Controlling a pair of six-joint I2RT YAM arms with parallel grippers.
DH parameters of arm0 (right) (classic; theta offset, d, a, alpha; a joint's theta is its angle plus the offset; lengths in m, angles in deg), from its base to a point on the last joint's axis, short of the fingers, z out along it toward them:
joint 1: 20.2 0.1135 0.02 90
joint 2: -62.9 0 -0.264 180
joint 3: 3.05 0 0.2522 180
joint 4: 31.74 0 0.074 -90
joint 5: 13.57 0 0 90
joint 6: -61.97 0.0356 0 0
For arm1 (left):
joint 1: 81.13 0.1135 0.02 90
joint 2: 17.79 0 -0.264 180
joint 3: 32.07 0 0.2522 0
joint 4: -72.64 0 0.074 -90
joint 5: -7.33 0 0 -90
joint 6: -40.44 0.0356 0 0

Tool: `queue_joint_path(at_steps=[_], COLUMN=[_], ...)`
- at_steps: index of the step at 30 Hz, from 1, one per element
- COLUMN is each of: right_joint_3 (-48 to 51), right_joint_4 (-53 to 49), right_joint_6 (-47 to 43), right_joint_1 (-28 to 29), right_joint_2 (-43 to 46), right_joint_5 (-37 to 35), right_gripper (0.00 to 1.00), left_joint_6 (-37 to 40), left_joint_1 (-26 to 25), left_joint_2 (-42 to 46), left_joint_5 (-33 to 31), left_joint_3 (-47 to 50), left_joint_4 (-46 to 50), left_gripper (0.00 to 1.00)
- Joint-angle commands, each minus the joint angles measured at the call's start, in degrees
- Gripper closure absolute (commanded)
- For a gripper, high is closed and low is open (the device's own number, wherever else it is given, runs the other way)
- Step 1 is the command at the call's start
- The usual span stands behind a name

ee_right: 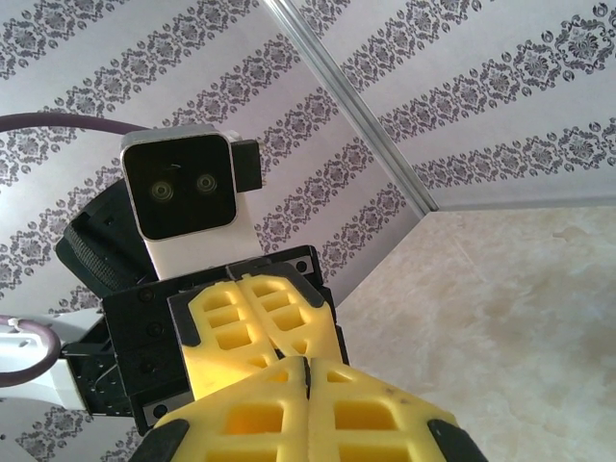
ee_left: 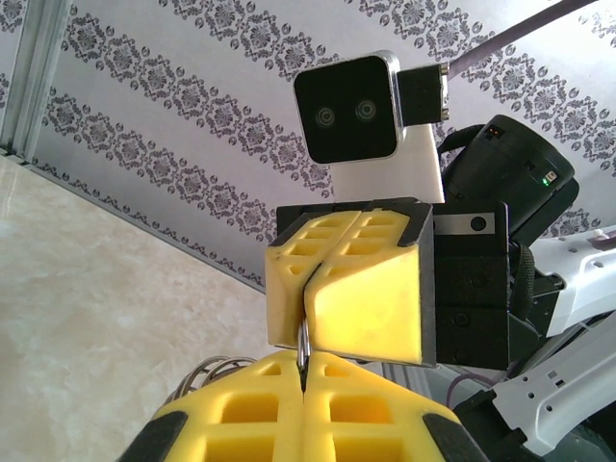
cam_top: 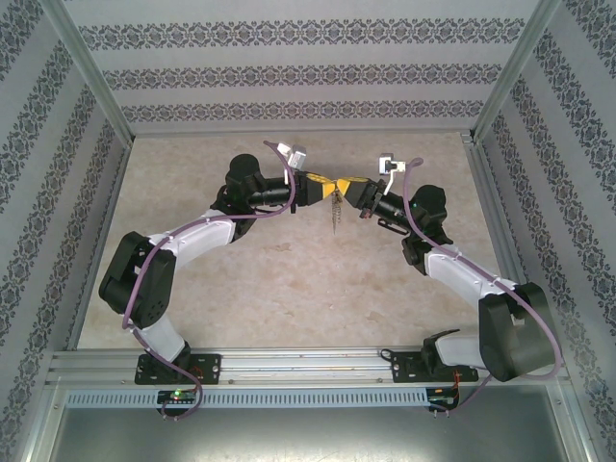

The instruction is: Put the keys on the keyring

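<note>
my two arms reach forward and bend inward, elbows out wide, wrists turned to face each other. my left gripper (cam_top: pixel 322 185) and my right gripper (cam_top: pixel 349 185) meet tip to tip, lifted in the air. on each, my yellow fingers (ee_left: pixel 371 423) are pressed together with no gap.
</note>
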Motion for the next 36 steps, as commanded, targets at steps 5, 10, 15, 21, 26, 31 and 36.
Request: queue_joint_path(at_steps=[5, 10, 15, 21, 26, 31, 36], right_joint_3=[-1.69, -3.45, -5.20, -6.11, -6.08, -7.14, -9.48], right_joint_4=[-5.82, -9.16, -14.81, -17.59, -18.98, -22.26, -29.85], right_joint_6=[-5.57, -7.81, -10.27, -12.21, -13.10, -14.96, -20.02], right_joint_1=[-0.18, -0.85, -1.42, -2.14, -2.59, -3.03, -3.21], right_joint_2=[1.41, 1.41, 1.93, 2.29, 3.12, 4.35, 5.76], right_joint_5=[0.16, 0.16, -0.19, -0.81, -1.17, -1.60, -2.53], right_gripper=[1.00, 1.00, 1.00, 1.00, 1.00, 1.00, 1.00], left_joint_6=[2.13, 6.68, 12.60, 15.36, 21.08, 29.09, 29.76], left_joint_1=[0.85, 2.69, 3.27, 3.31, 3.28, 3.33, 3.76], left_joint_2=[2.11, 4.37, 5.25, 8.93, 10.45, 8.43, 4.64], left_joint_5=[-1.64, -3.13, -6.91, -30.09, -40.16, -30.95, -32.72], left_joint_3=[0.42, 0.17, -2.18, 0.58, 2.43, -1.04, -6.83], left_joint_4=[-0.26, 5.74, 13.66, 16.65, 15.79, 19.18, 25.70], left_gripper=[0.51, 0.00, 0.00, 0.00, 0.00, 0.00, 0.00])
